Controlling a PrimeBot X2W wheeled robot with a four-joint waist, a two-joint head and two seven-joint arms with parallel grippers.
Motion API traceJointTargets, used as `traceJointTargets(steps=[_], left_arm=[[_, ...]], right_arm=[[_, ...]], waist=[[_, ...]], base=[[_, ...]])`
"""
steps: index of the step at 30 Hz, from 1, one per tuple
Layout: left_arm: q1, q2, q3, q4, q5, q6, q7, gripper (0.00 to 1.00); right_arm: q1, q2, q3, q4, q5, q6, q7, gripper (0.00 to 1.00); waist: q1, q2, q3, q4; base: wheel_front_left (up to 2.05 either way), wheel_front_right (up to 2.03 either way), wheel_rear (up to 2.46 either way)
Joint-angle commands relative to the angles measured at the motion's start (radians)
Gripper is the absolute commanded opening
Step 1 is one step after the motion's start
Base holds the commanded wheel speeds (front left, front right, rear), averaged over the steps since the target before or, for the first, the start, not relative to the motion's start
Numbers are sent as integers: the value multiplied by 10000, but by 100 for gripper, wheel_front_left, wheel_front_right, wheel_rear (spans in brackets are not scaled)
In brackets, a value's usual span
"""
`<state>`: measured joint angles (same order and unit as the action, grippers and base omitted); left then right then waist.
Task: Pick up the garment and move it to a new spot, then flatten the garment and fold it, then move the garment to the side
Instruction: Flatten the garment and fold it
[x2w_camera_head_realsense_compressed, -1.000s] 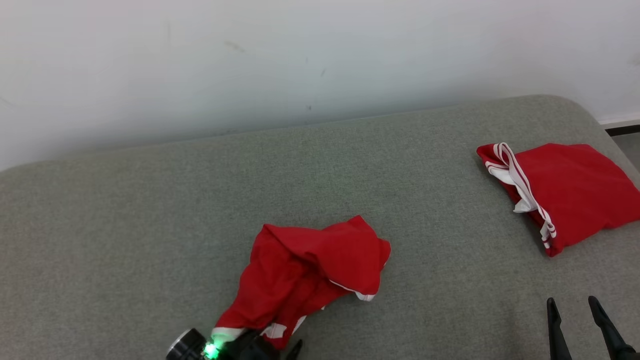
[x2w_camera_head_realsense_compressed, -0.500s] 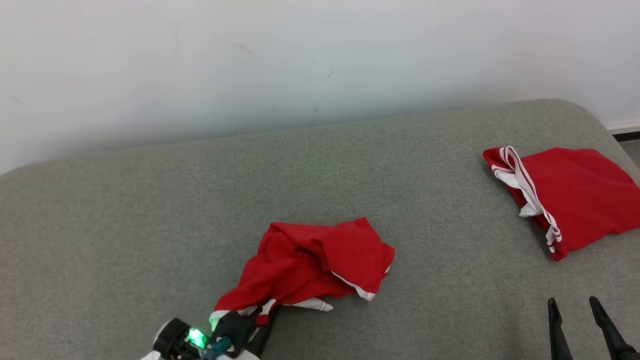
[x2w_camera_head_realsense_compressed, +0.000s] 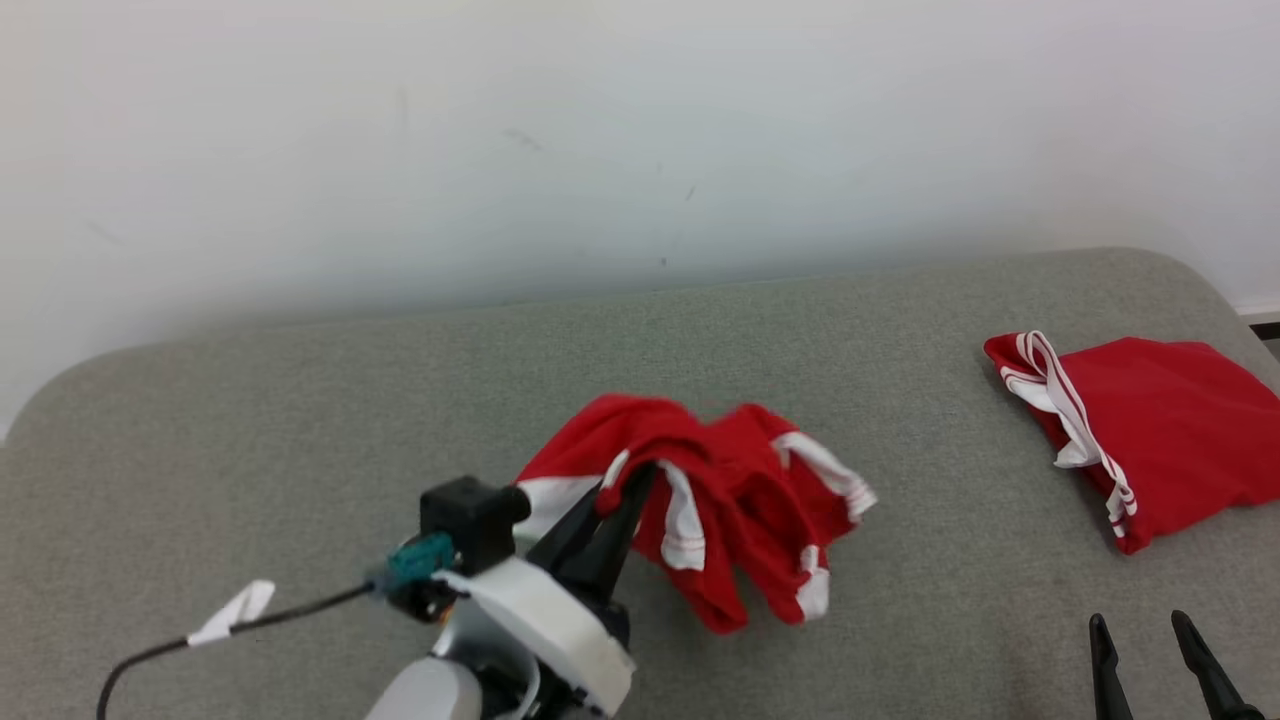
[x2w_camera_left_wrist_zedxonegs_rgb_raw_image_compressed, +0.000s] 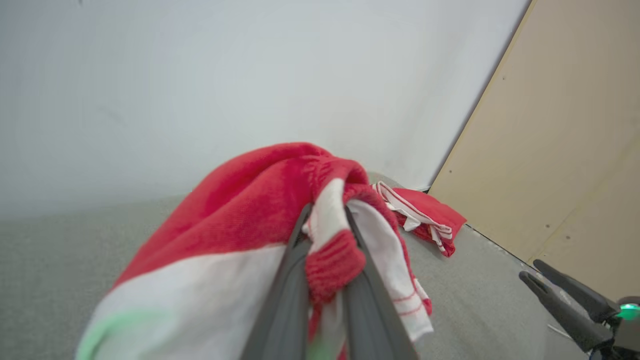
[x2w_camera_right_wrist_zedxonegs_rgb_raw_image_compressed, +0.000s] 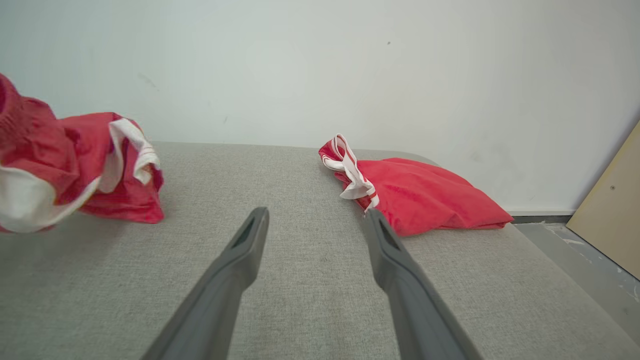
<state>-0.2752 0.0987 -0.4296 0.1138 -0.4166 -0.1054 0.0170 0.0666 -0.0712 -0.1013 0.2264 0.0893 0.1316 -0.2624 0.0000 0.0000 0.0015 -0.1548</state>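
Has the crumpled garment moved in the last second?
Yes. The crumpled garment, pinched by the left end effector, rose up-view against the folded garment.

garment (x2w_camera_head_realsense_compressed: 745, 490): soft matt cloth | grey surface (x2w_camera_head_realsense_compressed: 300, 420): coarse fabric | wall (x2w_camera_head_realsense_compressed: 640, 130): smooth matt

Two red garments: the bunched garment (x2w_camera_head_realsense_compressed: 745, 490) mid-scene, the folded garment (x2w_camera_head_realsense_compressed: 1180, 425) far right. Two grippers: left gripper (x2w_camera_head_realsense_compressed: 628, 485), right gripper (x2w_camera_head_realsense_compressed: 1140, 622). One grey surface (x2w_camera_head_realsense_compressed: 300, 420).

Folded red-white cloth (x2w_camera_head_realsense_compressed: 1160, 440) lying on grey padded surface (x2w_camera_head_realsense_compressed: 300, 420), right end; white wall (x2w_camera_head_realsense_compressed: 600, 130) behind.
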Motion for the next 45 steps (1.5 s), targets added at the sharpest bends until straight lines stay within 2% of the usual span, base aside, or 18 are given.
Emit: traceJointTargets(steps=[1, 10, 14, 18, 21, 27, 30, 32, 40, 41, 42, 43, 44, 45], left_arm=[[-153, -72, 9, -261, -284, -36, 158, 0], [-822, -423, -581, -2298, -1591, 556, 1482, 0], [-880, -451, -892, -2631, -1940, 985, 1644, 0], [-555, -452, -891, -2399, -1931, 1577, 1404, 0], [-153, -354, -743, -1874, -1817, 1914, 1210, 0], [386, 725, -735, -129, -740, 2165, 565, 0], [454, 1111, -575, 878, -606, 2133, 175, 0], [250, 1553, -571, 1573, -141, 2105, -268, 0], [-590, 1779, -314, 4222, 27, 1809, -1551, 0], [-677, 1740, -307, 4491, 5, 1790, -1669, 17], [-785, 1733, -291, 4731, 50, 1816, -1827, 40], [-876, 1718, -280, 4951, 79, 1810, -1958, 88], [-927, 1669, -237, 5162, 34, 1797, -2075, 100], [-940, 1646, -205, 5356, -30, 1820, -2146, 100]], right_arm=[[93, -42, 11, 20, 39, -21, -26, 100], [145, -2, 26, 77, 66, -21, -26, 100], [148, 18, 26, 78, 70, -21, -26, 100], [159, 27, 23, 46, 59, -22, -26, 100], [195, -31, -15, 42, 32, -22, -26, 100], [198, -164, 53, 50, 37, -22, -26, 100], [124, -212, 73, 58, 59, -22, -26, 100], [83, -248, 111, 88, 57, -22, -26, 100], [-48, -265, 255, 199, 38, -22, -26, 100], [-62, -267, 280, 219, 39, -22, -26, 100], [-78, -266, 306, 226, 42, -22, -26, 100], [-94, -266, 324, 227, 48, -22, -26, 100], [-98, -269, 327, 226, 59, -22, -26, 100], [-90, -275, 321, 226, 65, -22, -26, 100]], waist=[[0, 0, -33, 34], [0, 0, -218, 82], [0, 0, -256, 71], [0, 0, -230, 113], [0, 0, -156, 217], [0, 0, 22, 489], [0, 0, 89, 630], [0, 0, 120, 694], [0, 0, 135, 817], [0, 0, 127, 804], [0, 0, 121, 789], [0, 0, 116, 774], [0, 0, 109, 757], [0, 0, 98, 739]], base=[[0, 0, 0], [0, 0, 0], [0, 0, 0], [0, 0, 0], [0, 0, 0], [0, 0, 0], [0, 0, 0], [0, 0, 0], [0, 0, 0], [0, 0, 0], [0, 0, 0], [0, 0, 0], [0, 0, 0], [0, 0, 0]])
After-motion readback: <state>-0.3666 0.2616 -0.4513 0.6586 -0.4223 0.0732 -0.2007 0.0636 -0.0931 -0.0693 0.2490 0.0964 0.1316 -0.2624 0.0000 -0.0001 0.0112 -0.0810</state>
